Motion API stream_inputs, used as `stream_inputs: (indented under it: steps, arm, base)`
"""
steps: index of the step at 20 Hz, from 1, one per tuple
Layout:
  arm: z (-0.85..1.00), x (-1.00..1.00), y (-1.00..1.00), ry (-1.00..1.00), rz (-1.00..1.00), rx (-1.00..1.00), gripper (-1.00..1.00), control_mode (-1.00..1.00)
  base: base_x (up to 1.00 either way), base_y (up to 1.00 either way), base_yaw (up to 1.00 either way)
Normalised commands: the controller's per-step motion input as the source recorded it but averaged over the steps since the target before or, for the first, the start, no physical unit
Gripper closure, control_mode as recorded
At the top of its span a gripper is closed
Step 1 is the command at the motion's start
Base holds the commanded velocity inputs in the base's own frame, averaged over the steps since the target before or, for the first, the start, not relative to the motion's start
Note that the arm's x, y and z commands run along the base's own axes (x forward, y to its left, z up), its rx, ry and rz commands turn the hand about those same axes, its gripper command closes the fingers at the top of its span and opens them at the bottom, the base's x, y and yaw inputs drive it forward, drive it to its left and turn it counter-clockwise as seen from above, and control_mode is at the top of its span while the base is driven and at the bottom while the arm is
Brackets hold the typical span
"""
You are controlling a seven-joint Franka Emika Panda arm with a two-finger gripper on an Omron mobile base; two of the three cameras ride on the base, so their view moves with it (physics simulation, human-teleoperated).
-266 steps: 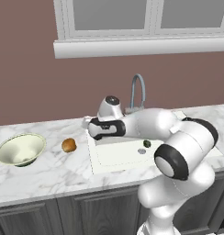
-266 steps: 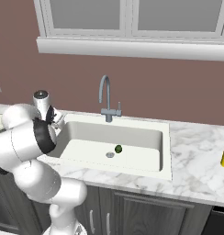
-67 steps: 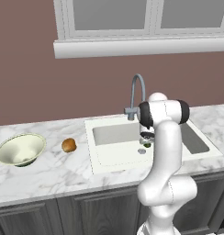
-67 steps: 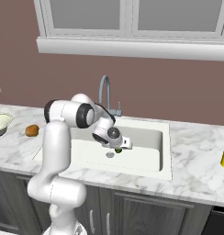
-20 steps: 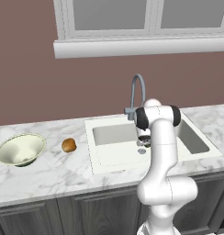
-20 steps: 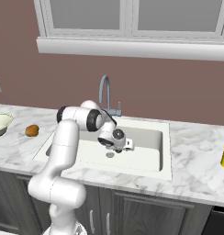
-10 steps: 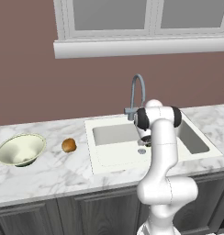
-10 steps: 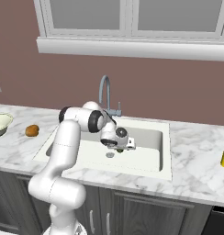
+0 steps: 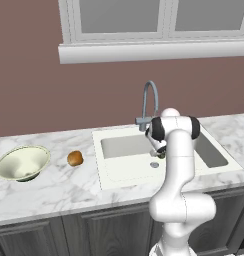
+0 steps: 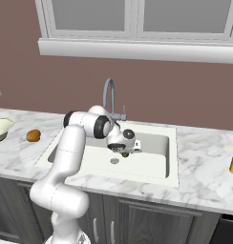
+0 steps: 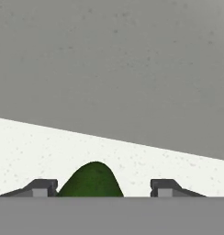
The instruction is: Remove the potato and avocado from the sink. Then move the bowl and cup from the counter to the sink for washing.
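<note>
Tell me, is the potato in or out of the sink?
Out. The potato sits on the counter between the bowl and the sink.

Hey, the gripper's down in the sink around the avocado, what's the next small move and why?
Probably keep lifting the avocado out of the sink. In the hand view the green fruit sits between the two fingertips, nearer one, with a gap on the other side, but it's rising with the gripper, so it is clamped. Lifting now would likely bring it out of the sink.

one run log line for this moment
phase: lifting avocado | gripper: closed on it in sink, starting to lift | potato: on counter
</note>
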Motion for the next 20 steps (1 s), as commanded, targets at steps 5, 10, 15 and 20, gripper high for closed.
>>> stream_inputs:
  steps: [5, 10, 15, 20]
  arm:
    - [-0.26, 0.00, 0.10, 0.18, 0.05, 0.02, 1.00, -1.00]
    - [-0.15, -0.11, -0.03, 0.14, 0.06, 0.02, 1.00, -1.00]
    - [0.03, -0.24, -0.13, 0.00, 0.01, 0.01, 1.00, -1.00]
    - [0.03, -0.28, -0.11, 0.00, 0.00, 0.03, 1.00, -1.00]
  base:
    - [0.00, 0.00, 0.00]
    - [0.00, 0.00, 0.00]
    - [0.00, 0.00, 0.00]
    - [0.00, 0.00, 0.00]
